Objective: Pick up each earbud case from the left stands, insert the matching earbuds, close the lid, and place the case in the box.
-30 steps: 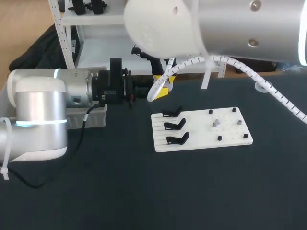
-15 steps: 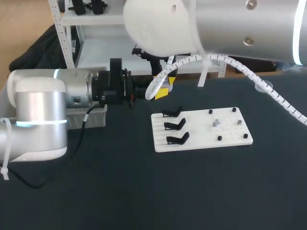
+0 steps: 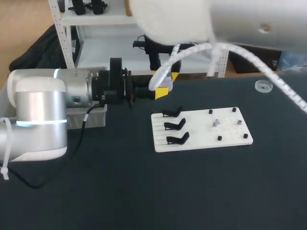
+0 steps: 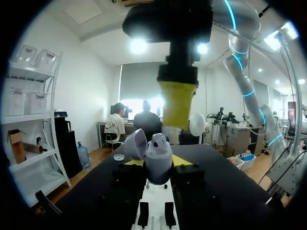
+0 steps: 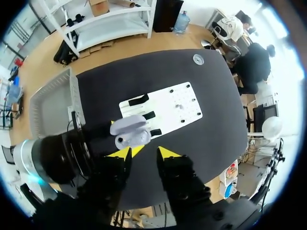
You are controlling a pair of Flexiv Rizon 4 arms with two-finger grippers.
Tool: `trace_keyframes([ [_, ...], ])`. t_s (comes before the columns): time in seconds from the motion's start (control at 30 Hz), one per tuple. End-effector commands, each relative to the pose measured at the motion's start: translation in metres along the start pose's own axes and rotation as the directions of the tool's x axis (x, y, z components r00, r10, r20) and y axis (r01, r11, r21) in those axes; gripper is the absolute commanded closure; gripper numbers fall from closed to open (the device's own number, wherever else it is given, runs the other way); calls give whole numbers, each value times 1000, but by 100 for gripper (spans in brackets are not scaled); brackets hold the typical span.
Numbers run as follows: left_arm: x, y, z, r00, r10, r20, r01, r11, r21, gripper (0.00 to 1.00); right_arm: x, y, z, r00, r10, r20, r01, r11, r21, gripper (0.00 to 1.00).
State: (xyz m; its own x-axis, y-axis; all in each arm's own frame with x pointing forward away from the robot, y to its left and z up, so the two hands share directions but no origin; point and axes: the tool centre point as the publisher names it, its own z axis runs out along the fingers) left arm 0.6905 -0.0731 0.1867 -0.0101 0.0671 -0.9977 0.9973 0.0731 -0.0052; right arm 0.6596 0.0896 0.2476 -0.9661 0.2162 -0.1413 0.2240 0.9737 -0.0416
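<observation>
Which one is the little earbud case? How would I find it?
Find the big silver left arm stretched over the black table. Its hand grips the earbud case in the air, near the white board. It is the only pale purple, rounded thing, with its lid flipped open; the stands nearby are black.

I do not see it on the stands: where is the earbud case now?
The left wrist view shows the earbud case, lid open, held by the left gripper above the table; the right gripper is directly above it.
</observation>
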Motion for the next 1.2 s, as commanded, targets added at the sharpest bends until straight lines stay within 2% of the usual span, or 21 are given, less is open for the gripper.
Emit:
trace_keyframes([
  [0.03, 0, 0, 0, 1000, 1, 2, -1, 1000, -2, 100, 31, -49, 8, 996, -20, 84, 32, 989, -144, 62],
  [0.13, 0, 0, 0, 1000, 1, 2, -1, 1000, -2, 100, 42, -67, 11, 994, -40, 98, 59, 979, -197, 59],
  [0.33, 0, 0, 0, 1000, 1, 2, -1, 1000, -2, 100, 51, -91, 22, 992, -19, 122, 48, 969, -242, 61],
  [0.47, 0, 0, 0, 1000, 1, 2, -1, 1000, -2, 100, 52, -101, 32, 993, -1, 122, 34, 965, -262, 54],
  [0.67, 0, 0, 0, 1000, 1, 2, -1, 1000, -2, 100, 51, -109, 48, 994, 7, 113, 22, 967, -252, 51],
  [0.8, 0, 0, 0, 1000, 1, 2, -1, 1000, -2, 100, 47, -111, 61, 996, 39, 76, -19, 970, -242, 48],
  [0.87, 0, 0, 0, 1000, 1, 2, -1, 1000, -2, 100, 46, -110, 69, 996, 47, 69, -29, 969, -243, 51],
  [0.97, 0, 0, 0, 1000, 1, 2, -1, 1000, -2, 100, 42, -110, 83, 997, 55, 56, -41, 971, -234, 49],
  [1.0, 0, 0, 0, 1000, 1, 2, -1, 1000, -2, 100, 41, -109, 88, 997, 54, 50, -41, 974, -224, 35],
  [1.03, 0, 0, 0, 1000, 1, 2, -1, 1000, -2, 100, 40, -110, 92, 998, 50, 43, -40, 976, -214, 29],
  [1.07, 0, 0, 0, 1000, 1, 2, -1, 1000, -2, 100, 38, -111, 100, 998, 49, 43, -40, 983, -179, 0],
  [1.2, 0, 0, 0, 1000, 1, 2, -1, 1000, -2, 100, 38, -111, 100, 998, 49, 43, -40, 983, -179, 0],
])
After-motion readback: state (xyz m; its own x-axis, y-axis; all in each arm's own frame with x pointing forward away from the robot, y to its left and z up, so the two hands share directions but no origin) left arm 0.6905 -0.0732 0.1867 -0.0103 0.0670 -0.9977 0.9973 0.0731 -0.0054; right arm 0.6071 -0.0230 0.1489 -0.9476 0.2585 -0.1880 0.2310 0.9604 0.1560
